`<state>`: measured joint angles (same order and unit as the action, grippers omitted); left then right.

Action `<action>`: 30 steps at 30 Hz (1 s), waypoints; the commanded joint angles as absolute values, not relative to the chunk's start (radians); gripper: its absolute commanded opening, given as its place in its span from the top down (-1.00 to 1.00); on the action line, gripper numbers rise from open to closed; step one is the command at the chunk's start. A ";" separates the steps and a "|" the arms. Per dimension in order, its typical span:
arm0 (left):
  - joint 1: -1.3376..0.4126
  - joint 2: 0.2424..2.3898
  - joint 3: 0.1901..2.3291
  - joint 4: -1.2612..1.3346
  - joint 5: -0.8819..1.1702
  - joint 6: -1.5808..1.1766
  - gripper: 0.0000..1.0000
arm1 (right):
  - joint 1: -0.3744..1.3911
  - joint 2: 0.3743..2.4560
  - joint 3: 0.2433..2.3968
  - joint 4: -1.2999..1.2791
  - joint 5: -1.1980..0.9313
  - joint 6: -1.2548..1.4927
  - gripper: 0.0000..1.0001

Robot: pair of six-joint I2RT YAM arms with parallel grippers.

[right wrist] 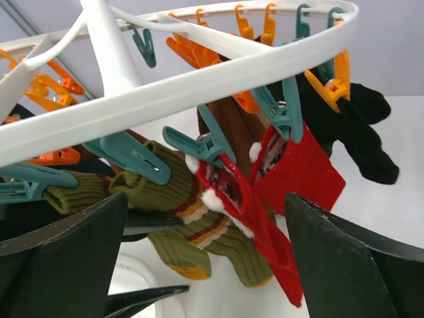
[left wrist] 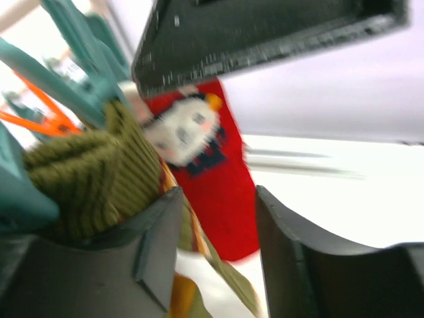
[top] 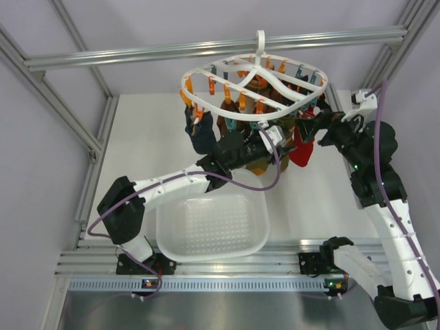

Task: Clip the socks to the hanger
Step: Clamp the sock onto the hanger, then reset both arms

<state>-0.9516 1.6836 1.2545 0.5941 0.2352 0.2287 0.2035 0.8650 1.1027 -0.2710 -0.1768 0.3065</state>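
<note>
The two small bright red socks (right wrist: 301, 169) hang side by side under teal plastic clips (right wrist: 286, 112) at the near right rim of the white plastic oval ring hanger (right wrist: 199, 86), clear of the worktop (top: 137, 151). One of them shows a white patterned patch in the left wrist view. Just to their left, olive-green ribbed socks with brown and cream stripes (right wrist: 192, 222) dangle from neighbouring teal clips, and a black sock (right wrist: 361, 136) hangs behind on the right under an orange clip (right wrist: 339, 79). The left end effector (left wrist: 218, 199) is raised among the hanging socks with its fingers (left wrist: 156, 252) apart; an olive-green sock lies against the outer side of one finger and a red sock shows through the gap beyond. The right end effector (right wrist: 207, 199) sits just below the rim, fingers spread wide and holding nothing. The hanger's hook sits on a silver metal crossbar (top: 137, 55). Below, a white perforated plastic basket (top: 172, 240) rests on the worktop near the arm bases.
</note>
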 commanded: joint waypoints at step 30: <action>-0.664 0.886 1.108 -0.552 0.265 0.084 -0.96 | 0.061 0.638 0.986 -0.681 -0.356 0.009 -1.00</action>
